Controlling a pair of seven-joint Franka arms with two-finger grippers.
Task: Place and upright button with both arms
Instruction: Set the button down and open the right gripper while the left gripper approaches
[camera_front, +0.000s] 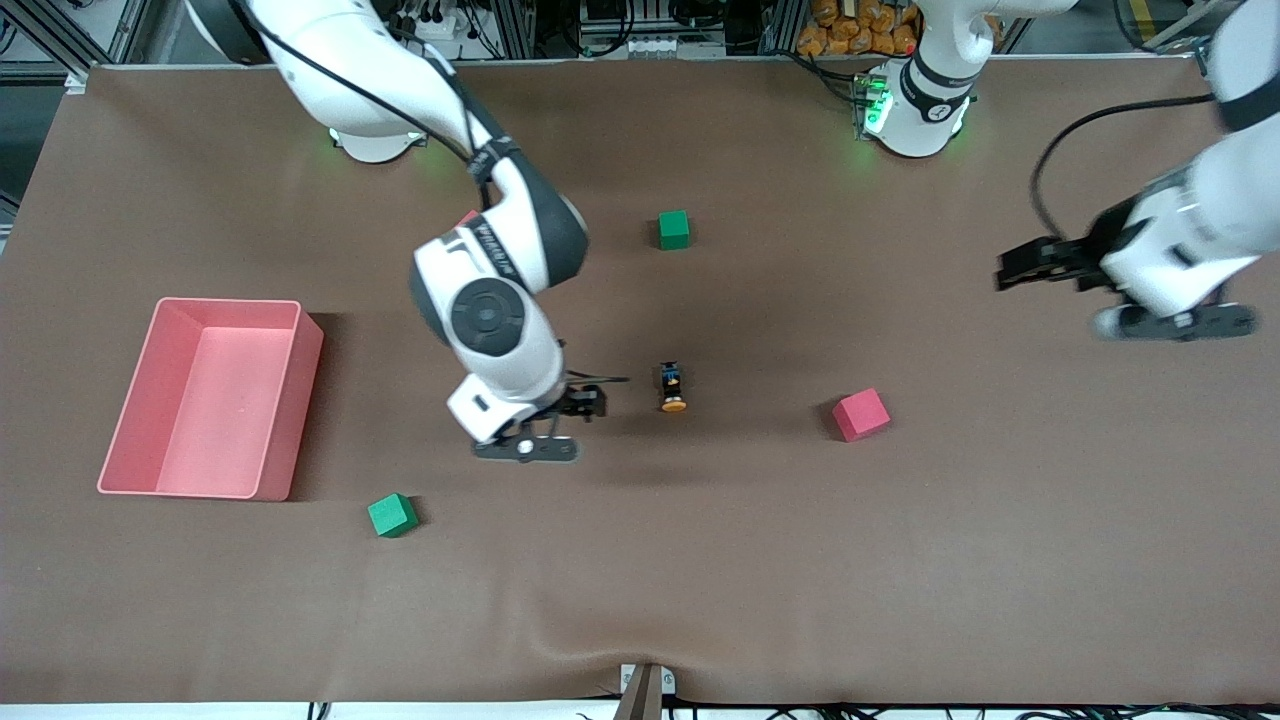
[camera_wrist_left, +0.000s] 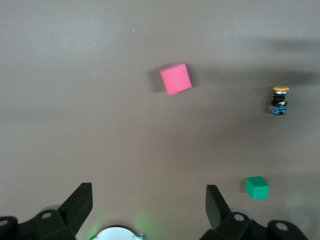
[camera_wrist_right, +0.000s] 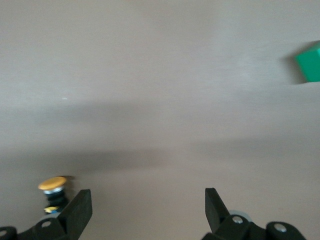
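Note:
The button (camera_front: 673, 388) lies on its side on the brown table near the middle, its orange cap toward the front camera. My right gripper (camera_front: 592, 402) is open and empty, well above the table just beside the button on the right arm's side. In the right wrist view the button (camera_wrist_right: 54, 192) shows just outside one finger (camera_wrist_right: 80, 207), not between the jaws, and my right gripper (camera_wrist_right: 149, 200) holds nothing. My left gripper (camera_front: 1010, 268) is open and empty, up over the left arm's end of the table. It (camera_wrist_left: 149, 197) sees the button (camera_wrist_left: 279, 100) far off.
A pink bin (camera_front: 228, 302) stands at the right arm's end. A red cube (camera_front: 861, 414) lies beside the button toward the left arm's end. One green cube (camera_front: 674, 229) lies farther from the front camera, another (camera_front: 392, 515) nearer. A second red cube (camera_front: 467, 217) peeks from under the right arm.

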